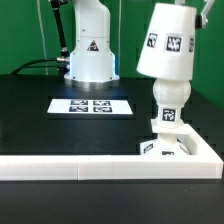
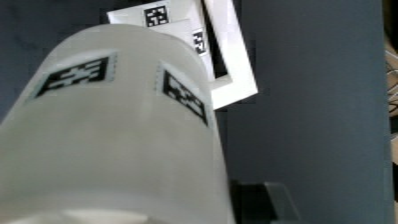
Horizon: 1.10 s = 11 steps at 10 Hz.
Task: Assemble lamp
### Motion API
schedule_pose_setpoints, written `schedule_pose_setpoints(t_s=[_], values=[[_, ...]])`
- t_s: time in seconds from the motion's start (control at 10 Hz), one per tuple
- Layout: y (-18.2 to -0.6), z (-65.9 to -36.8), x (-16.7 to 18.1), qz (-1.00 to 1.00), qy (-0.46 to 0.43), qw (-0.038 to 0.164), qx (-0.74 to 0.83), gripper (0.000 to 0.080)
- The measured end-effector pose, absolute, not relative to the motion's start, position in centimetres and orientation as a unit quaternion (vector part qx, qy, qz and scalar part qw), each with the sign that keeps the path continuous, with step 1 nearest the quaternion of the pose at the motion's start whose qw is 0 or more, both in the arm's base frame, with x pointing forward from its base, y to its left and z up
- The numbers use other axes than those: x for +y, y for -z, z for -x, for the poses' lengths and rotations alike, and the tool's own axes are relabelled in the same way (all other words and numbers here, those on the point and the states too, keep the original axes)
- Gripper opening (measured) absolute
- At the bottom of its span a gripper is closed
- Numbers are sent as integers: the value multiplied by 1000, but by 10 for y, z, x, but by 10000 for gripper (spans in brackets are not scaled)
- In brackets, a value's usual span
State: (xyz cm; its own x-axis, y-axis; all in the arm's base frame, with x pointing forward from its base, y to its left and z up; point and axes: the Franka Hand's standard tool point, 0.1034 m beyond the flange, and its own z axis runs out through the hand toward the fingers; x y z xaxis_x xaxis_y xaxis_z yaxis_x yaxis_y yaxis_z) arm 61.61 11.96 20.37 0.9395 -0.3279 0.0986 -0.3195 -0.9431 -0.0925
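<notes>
The white cone shade point(image 1: 168, 42) hangs tilted in the air at the exterior view's right. It is just above the round bulb point(image 1: 168, 100), which stands upright on the flat square base point(image 1: 178, 148). My gripper point(image 1: 188, 8) is shut on the shade's narrow top, mostly cut off by the frame edge. In the wrist view the shade point(image 2: 107, 130) fills most of the picture and hides the bulb and part of the base. My gripper point(image 2: 160, 212) grips it there, with one dark finger point(image 2: 270, 200) showing beside it.
The marker board point(image 1: 90, 105) lies flat on the black table. The long white border rail point(image 1: 70, 165) runs along the front, against the base. The white robot pedestal point(image 1: 88, 50) stands at the back.
</notes>
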Motion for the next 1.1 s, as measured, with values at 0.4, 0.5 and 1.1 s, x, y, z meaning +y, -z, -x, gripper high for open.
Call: schedule_pose_setpoints(t_s=[0.4, 0.5, 1.1], values=[[-168, -621, 118, 987, 68, 26, 140, 44], [-163, -620, 119, 988, 67, 24, 139, 44], [-146, -625, 121, 988, 82, 21, 133, 44]])
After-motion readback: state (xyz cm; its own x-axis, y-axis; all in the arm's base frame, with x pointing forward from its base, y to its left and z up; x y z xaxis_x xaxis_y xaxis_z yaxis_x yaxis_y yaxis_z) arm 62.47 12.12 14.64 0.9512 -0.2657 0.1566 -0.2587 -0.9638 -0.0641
